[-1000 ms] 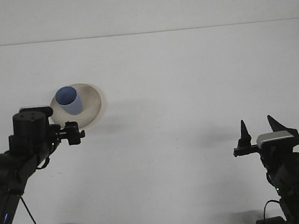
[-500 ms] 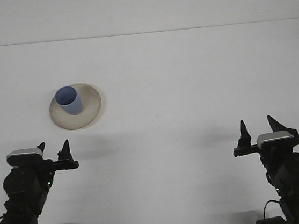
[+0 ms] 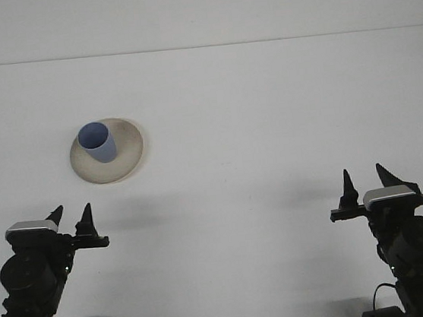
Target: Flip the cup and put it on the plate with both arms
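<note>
A white table [image 3: 252, 108] filled the frame. In the upper left sat a round beige plate [image 3: 128, 154], and a blue cup [image 3: 96, 142] stood on it, mouth up, toward the plate's left side. In the lower left corner the left gripper [image 3: 71, 216] pointed upward, its two dark fingers apart and holding nothing, well below the plate. In the lower right corner the right gripper [image 3: 365, 178] also pointed upward, fingers likewise spread and empty, far from the cup.
</note>
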{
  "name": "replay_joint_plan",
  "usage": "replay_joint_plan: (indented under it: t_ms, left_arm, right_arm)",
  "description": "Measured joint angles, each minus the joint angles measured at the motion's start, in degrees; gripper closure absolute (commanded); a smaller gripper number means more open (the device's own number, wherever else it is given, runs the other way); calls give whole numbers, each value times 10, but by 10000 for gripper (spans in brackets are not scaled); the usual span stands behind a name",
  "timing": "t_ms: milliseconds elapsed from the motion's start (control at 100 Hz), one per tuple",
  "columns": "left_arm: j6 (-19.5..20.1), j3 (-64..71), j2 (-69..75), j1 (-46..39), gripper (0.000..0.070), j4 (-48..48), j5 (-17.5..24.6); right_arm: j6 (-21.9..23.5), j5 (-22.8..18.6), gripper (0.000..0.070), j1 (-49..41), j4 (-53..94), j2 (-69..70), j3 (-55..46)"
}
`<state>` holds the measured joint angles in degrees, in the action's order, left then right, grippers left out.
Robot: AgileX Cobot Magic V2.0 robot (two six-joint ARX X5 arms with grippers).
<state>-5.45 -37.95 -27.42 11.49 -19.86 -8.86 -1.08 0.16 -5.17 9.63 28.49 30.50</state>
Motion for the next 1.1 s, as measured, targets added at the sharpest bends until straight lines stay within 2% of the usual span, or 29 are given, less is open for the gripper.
replay_joint_plan:
  t_ms: [50, 90, 1100]
  left_arm:
    - [0, 0, 0, 0, 691, 0, 0]
    - [0, 0, 0, 0, 691, 0, 0]
    - [0, 0, 11, 0, 690, 0, 0]
  right_arm:
    - [0, 0, 657, 0, 0, 0, 0]
    - [0, 0, 700, 0, 0, 0, 0]
    - [0, 0, 699, 0, 0, 0, 0]
